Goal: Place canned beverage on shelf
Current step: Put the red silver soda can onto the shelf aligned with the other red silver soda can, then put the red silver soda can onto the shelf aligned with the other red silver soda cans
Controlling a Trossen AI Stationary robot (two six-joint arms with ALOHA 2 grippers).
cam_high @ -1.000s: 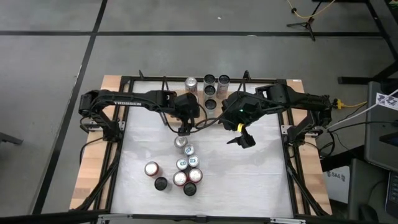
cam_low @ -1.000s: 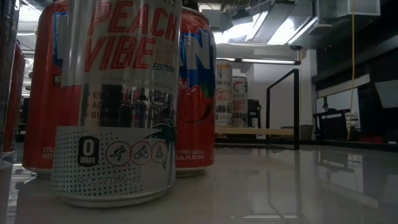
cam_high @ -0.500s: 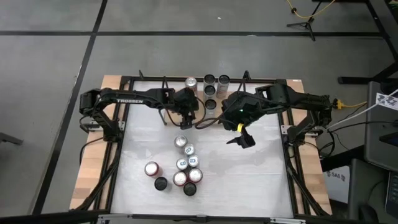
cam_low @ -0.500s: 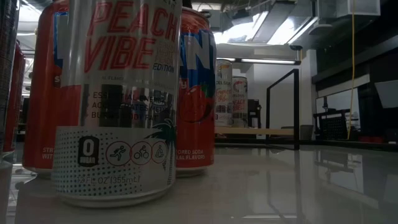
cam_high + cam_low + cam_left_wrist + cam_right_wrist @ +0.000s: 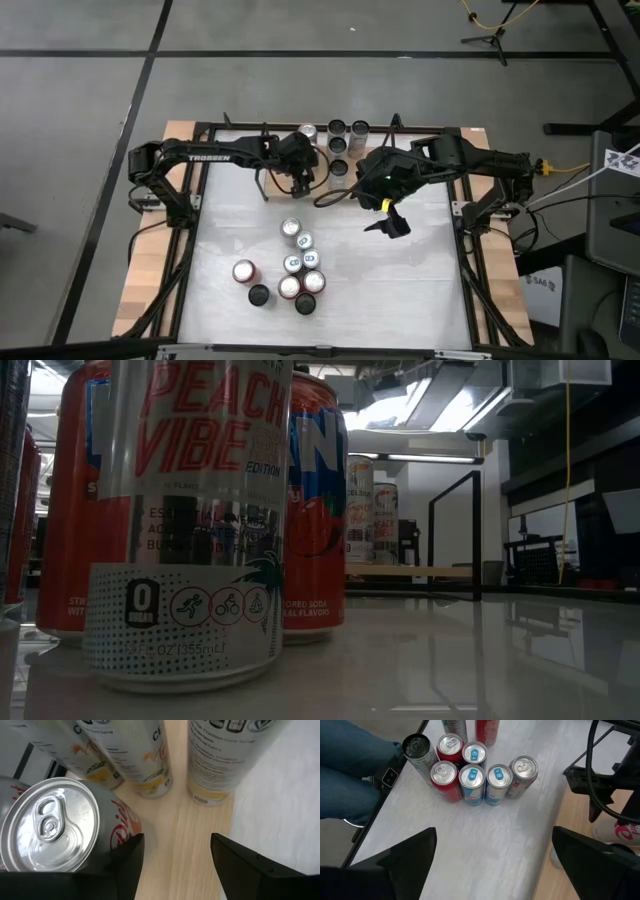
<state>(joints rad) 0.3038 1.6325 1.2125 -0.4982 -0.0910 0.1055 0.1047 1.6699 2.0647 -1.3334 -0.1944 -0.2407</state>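
Note:
The shelf (image 5: pixel 185 835) is a light-wood board at the table's far edge, with a black upright (image 5: pixel 455 525) at its end. Several tall silver cans (image 5: pixel 222 760) stand on it. A silver can with red script (image 5: pixel 55 830) stands on it too, close beside one finger. My left gripper (image 5: pixel 175 865) hovers open over the board (image 5: pixel 304 177), with nothing between its fingers. My right gripper (image 5: pixel 390 222) hangs open over the table's middle (image 5: pixel 495 870). Several more cans (image 5: pixel 298 268) stand on the white tabletop nearer the front. My left gripper has the outer side of one finger (image 5: pixel 127 855) close against the side (image 5: pixel 120 827) of the silver can with red script. I cannot tell whether the two touch. The can stands upright on the board.
The cluster of cans (image 5: pixel 475 772) fills the table's near middle and blocks most of the low view (image 5: pixel 190 520). A person's legs (image 5: pixel 350 775) show beyond the near edge. Bare white tabletop (image 5: pixel 400 280) lies to the right of the cluster.
My left gripper has swung from over the table, just beyond the cluster, toward the far edge. It now stands at the shelf beside the silver can with red script. The cans have kept their places.

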